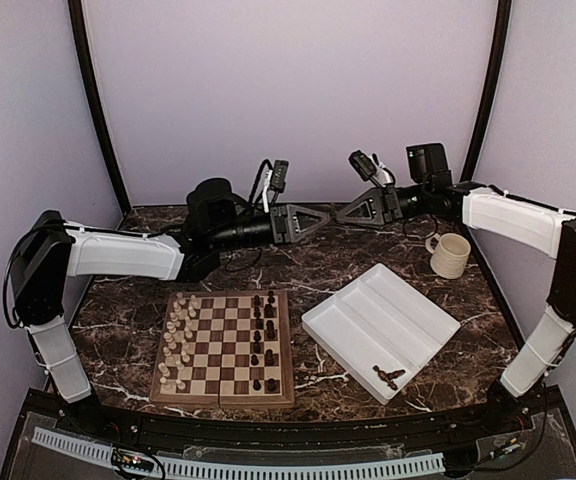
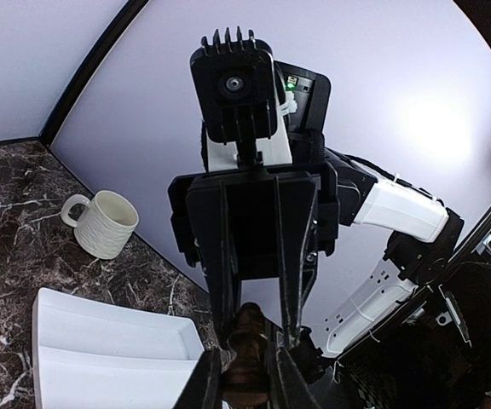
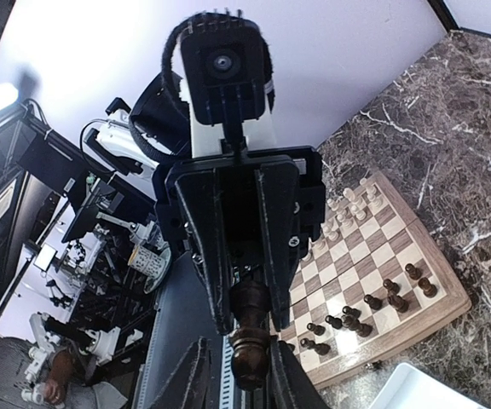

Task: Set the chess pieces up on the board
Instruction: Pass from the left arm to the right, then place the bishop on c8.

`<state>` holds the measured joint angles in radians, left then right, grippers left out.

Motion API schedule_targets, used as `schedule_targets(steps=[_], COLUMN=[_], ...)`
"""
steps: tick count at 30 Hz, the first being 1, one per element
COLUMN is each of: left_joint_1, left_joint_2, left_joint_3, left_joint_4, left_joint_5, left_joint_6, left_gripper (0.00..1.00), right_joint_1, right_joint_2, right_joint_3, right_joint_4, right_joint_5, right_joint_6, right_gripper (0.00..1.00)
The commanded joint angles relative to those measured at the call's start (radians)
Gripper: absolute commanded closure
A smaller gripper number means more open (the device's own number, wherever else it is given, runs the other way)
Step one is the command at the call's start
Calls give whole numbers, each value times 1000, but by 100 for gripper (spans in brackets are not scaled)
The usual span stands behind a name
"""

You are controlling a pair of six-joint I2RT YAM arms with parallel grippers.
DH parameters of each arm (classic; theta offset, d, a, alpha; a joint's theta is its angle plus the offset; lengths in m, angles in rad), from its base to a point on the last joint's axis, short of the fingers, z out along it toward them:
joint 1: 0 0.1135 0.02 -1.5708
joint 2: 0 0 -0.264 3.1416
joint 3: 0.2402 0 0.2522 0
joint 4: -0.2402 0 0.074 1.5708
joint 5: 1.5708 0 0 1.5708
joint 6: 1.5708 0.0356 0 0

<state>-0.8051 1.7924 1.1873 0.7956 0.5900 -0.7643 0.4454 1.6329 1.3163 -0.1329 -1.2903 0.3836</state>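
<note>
White tray [image 1: 368, 310]: about three dark chess pieces [image 1: 388, 376] bunched at its near corner, overlapping. One mug [image 1: 451, 255] behind it, on the table [image 1: 298, 265]. Board [image 1: 223, 345]: cream pieces [image 1: 176, 340] fill the two left files, dark ones [image 1: 263, 335] only partly fill the two right files; too small to count. Both arms are raised and stretched inward, tips meeting above the table's far side. Left gripper [image 1: 320, 219] has its fingers clamped on one dark piece [image 3: 250, 332]. Right gripper [image 1: 342, 214] has its fingers narrow around the same piece; grip can't be told.
</note>
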Motion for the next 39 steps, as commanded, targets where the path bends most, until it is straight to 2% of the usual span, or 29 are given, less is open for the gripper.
schedule_targets(steps=[1, 8, 9, 11, 12, 14, 21, 27, 31, 35, 39], left_joint_1=[-2, -2, -1, -2, -1, -1, 6, 35, 66, 93, 104], left_joint_2=[-5, -1, -4, -16, -22, -51, -244, -444, -540, -617, -669], left_joint_3=[-8, -5, -5, -8, -10, -20, -87, -192, -243, -269, -309], left_joint_4=[24, -3, -8, -41, -65, -99, -321, -473, -548, -603, -612], left_joint_5=[20, 20, 12, -20, -32, -68, -248, -511, -676, -742, -782], left_joint_6=[5, 15, 22, 40, 51, 89, 306, 427, 447, 444, 448], left_gripper=[87, 84, 81, 69, 59, 49, 32, 18, 14, 14, 13], right_joint_1=[8, 4, 4, 4, 4, 4, 11, 58, 141, 241, 304], right_joint_2=[16, 36, 40, 45, 45, 46, 39, 57, 88, 159, 253], right_joint_3=[29, 103, 121, 152, 169, 201, 274, 317, 357, 412, 496], right_joint_4=[39, -152, -185, -252, -284, -357, -566, -702, -748, -788, -828], right_joint_5=[-2, 112, 133, 182, 207, 271, 530, 693, 797, 911, 946], right_joint_6=[7, -150, -180, -254, -275, -361, -606, -765, -826, -864, -871], right_gripper=[84, 97, 99, 100, 100, 100, 100, 100, 100, 100, 100])
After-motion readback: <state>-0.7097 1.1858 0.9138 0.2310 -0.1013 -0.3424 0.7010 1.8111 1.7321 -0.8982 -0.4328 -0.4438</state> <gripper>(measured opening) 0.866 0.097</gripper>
